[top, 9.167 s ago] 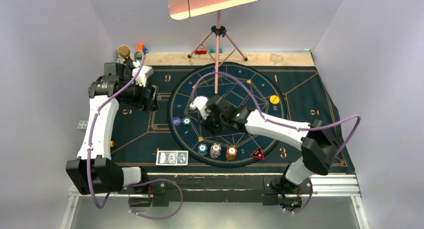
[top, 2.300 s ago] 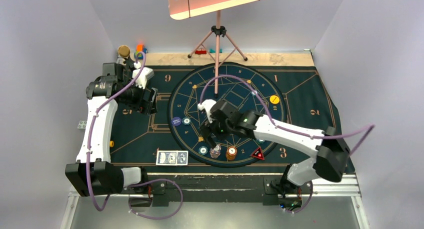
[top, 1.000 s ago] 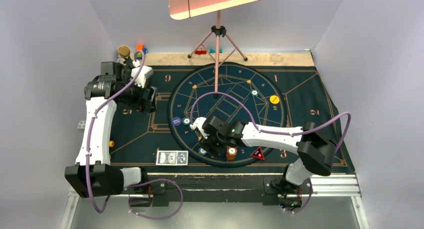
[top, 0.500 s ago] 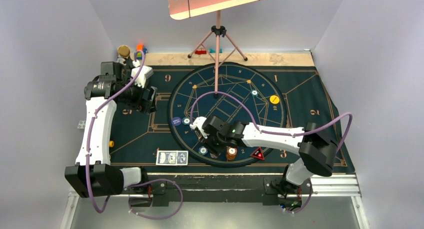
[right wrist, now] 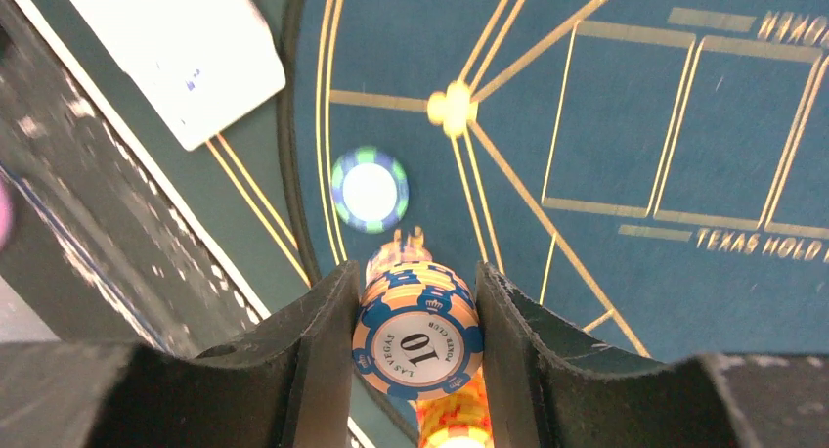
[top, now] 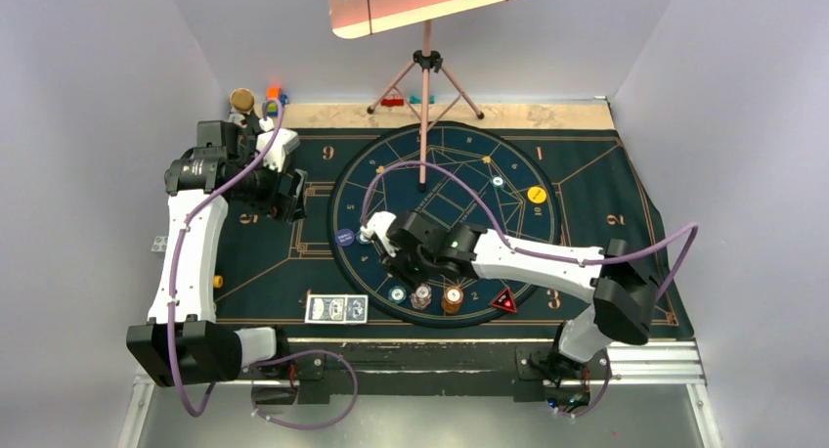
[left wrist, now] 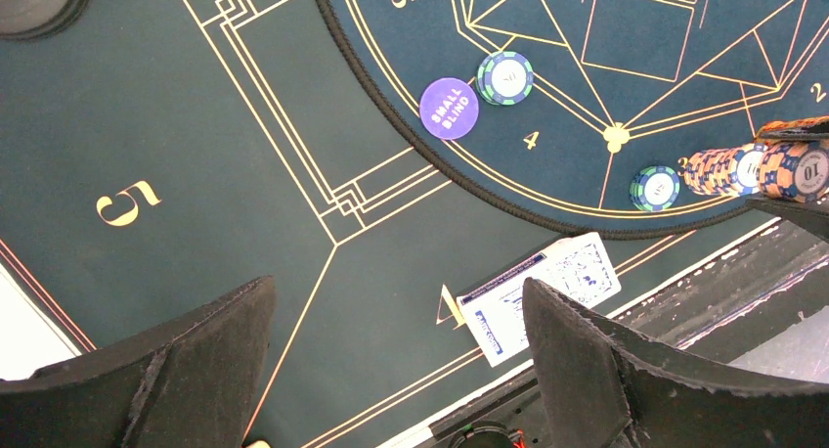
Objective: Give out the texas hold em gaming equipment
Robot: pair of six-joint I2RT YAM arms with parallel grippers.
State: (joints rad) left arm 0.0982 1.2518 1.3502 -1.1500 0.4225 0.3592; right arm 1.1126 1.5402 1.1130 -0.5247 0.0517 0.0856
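Poker chip [right wrist: 417, 345] marked 10 pinched in right gripper [right wrist: 415, 290].

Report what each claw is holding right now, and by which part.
The right claw pinches an orange-and-blue poker chip marked 10 by opposite sides of its rim. The left claw is open and holds nothing.

Rt arm [top: 533, 257] lies low across the near half of the round mat [top: 469, 150], its gripper [right wrist: 415, 282] pinching chips [right wrist: 417, 345] over 2 chip stacks [top: 452, 298], & a stand pole [top: 422, 145] sticks up at the back, but the rt side of the big mat [top: 596, 174] is open.
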